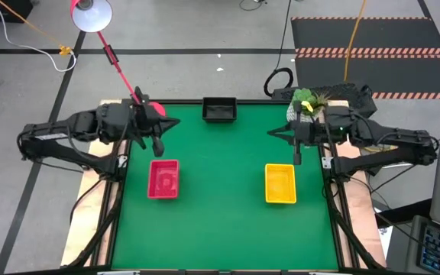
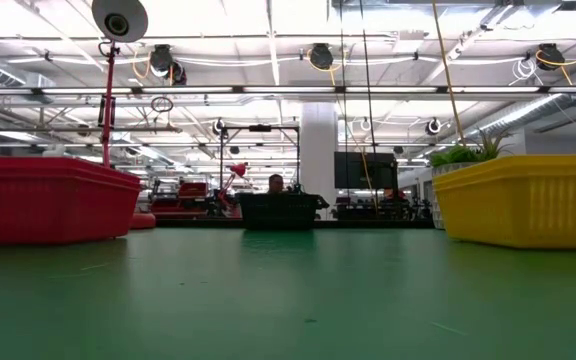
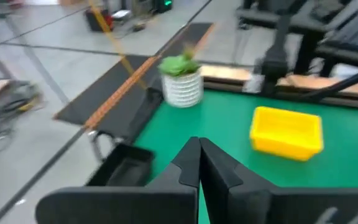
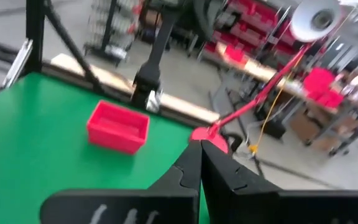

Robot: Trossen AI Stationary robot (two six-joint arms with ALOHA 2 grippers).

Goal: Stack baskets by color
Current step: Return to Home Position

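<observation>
Three baskets rest with their bottoms on the green table (image 1: 220,221). The red one (image 1: 163,179) lies left of centre, the yellow one (image 1: 280,183) right of centre, and the black one (image 1: 219,109) at the far edge. My left gripper (image 1: 176,123) hovers shut above the table's far left, beyond the red basket, pointing toward the right. My right gripper (image 1: 270,133) hovers shut at the far right, beyond the yellow basket, pointing left. The left wrist view shows the shut fingers (image 3: 199,149) with the yellow basket (image 3: 286,132) ahead. The right wrist view shows shut fingers (image 4: 201,152) and the red basket (image 4: 118,127).
A red desk lamp stands with its round base (image 1: 156,108) at the far left corner, its white head (image 1: 92,14) beyond the table. A white plant pot (image 3: 182,86) sits at the far right corner. Bare green table lies between and in front of the baskets.
</observation>
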